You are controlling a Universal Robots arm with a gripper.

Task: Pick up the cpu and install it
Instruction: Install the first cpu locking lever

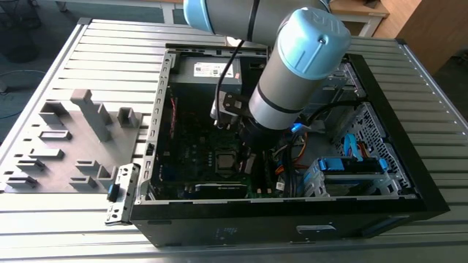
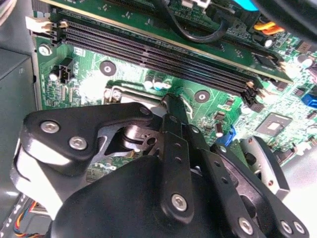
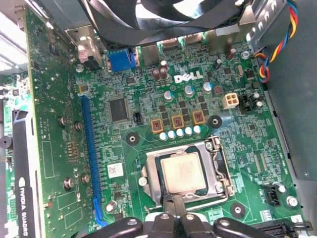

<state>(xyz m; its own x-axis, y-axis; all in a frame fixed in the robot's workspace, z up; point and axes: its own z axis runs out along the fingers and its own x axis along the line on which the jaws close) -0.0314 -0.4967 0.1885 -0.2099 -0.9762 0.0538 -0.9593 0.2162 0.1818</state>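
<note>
In the exterior view, at the exterior view's left, a grey fixture tray (image 1: 69, 145) with upright blocks lies on the slatted metal surface (image 1: 117, 49). Beside it, toward the exterior view's right, the open black computer case (image 1: 292, 219) lies on its side on the same surface. The robot arm (image 1: 292, 76) reaches down into the case, over the green motherboard (image 1: 194, 164). At the exterior view's right end of the case stand blue drive brackets (image 1: 351, 165).

In the first wrist view, the graphics card (image 3: 49, 124) stands on edge in a long blue slot (image 3: 88, 153). Near the middle of the board, the cpu (image 3: 183, 172) lies flat inside its socket, with the metal socket frame (image 3: 220, 171) around it. The end effector (image 3: 176, 207) is just at the edge of this socket; its black fingertips (image 3: 170, 202) look pressed together and hold nothing, and I cannot tell if they touch the cpu.

In the second wrist view, the black linkage of the end effector (image 2: 168, 106) hangs over the socket area, and four long memory slots (image 2: 163, 59) run across the board behind it.
</note>
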